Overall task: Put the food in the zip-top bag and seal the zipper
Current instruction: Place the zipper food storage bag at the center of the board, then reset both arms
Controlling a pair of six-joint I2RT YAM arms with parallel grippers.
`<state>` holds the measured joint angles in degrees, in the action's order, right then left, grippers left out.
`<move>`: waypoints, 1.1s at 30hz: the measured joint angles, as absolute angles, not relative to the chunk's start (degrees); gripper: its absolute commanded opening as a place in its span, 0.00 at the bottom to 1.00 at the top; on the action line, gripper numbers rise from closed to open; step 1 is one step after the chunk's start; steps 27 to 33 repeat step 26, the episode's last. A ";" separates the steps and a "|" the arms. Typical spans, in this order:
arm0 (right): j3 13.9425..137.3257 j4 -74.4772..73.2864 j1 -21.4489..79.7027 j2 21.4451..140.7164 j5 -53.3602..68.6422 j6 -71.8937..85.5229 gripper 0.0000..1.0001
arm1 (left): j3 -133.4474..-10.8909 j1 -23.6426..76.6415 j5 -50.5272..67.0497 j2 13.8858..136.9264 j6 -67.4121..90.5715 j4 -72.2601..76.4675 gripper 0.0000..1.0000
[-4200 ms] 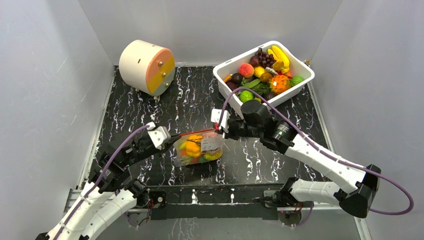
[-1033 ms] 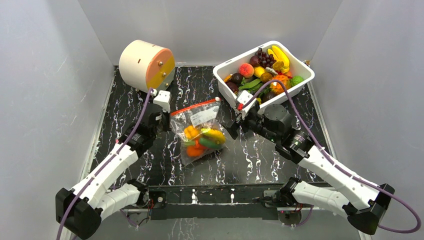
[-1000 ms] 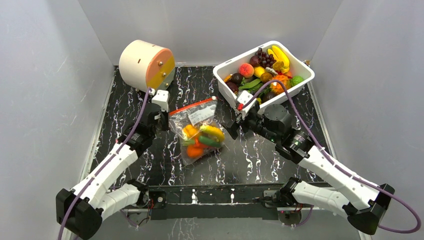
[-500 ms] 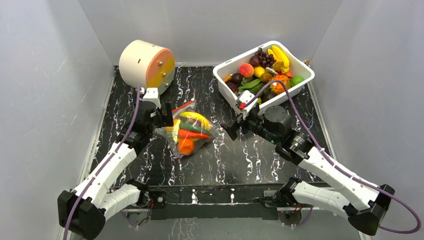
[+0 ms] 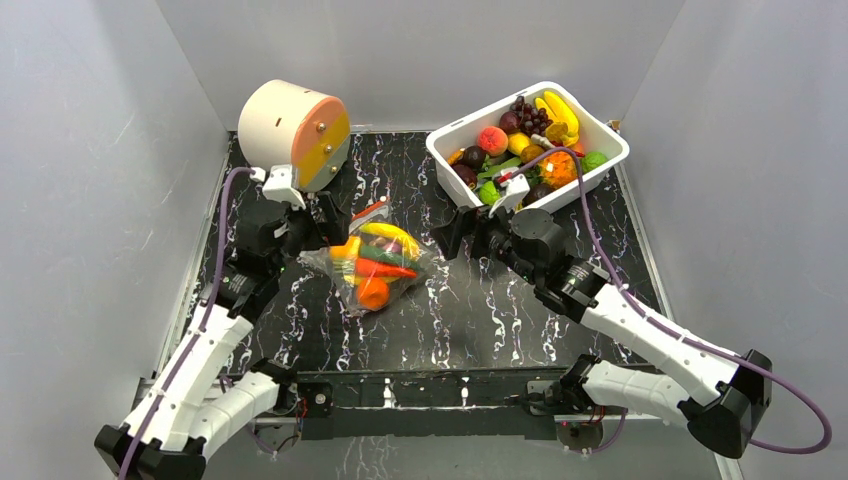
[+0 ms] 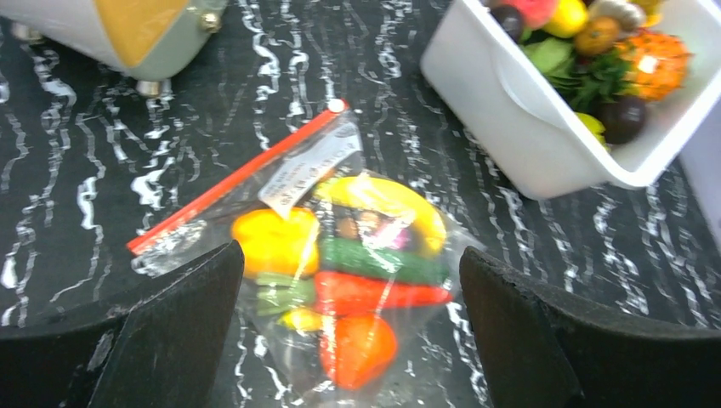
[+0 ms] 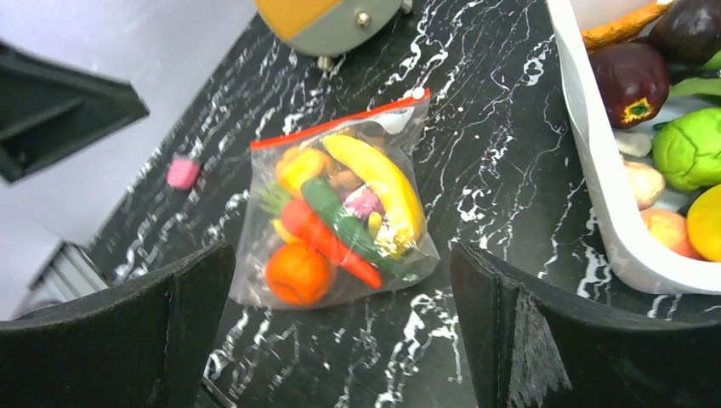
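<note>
Basically done, I'd say. The bag (image 5: 375, 270) lies flat on the table (image 5: 500, 310), mid-left between the two arms, and neither arm touches it. It holds food (image 7: 340, 221): banana, carrot, an orange piece, a green one, something yellow. The zipper (image 6: 235, 177) reads as one straight red line with no gap I can see, so probably sealed. I can't confirm the full length from these views.

Jaws on the left gripper (image 6: 350, 263) are spread wide with nothing in them; it hangs near the bag's left side, apart from it. Same for the right gripper (image 7: 342, 255): wide, empty, off to the bag's right.

The tub (image 6: 510, 127) has plenty more fruit. If that was meant to go in too, that's what is left. Otherwise it's just backing the arms off.

Room: the drum (image 5: 290, 135) is just behind the left gripper, and the tub's near corner is just beside the right one. Walls close in on three sides. The bare table in front of the bag, toward the bases, is the clean way out.
</note>
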<state>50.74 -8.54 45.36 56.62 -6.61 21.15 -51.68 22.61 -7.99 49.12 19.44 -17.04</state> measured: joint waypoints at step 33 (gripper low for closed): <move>49.65 -7.09 45.36 56.36 -12.27 33.10 0.98 | -46.37 22.61 1.89 36.69 23.62 -16.93 0.98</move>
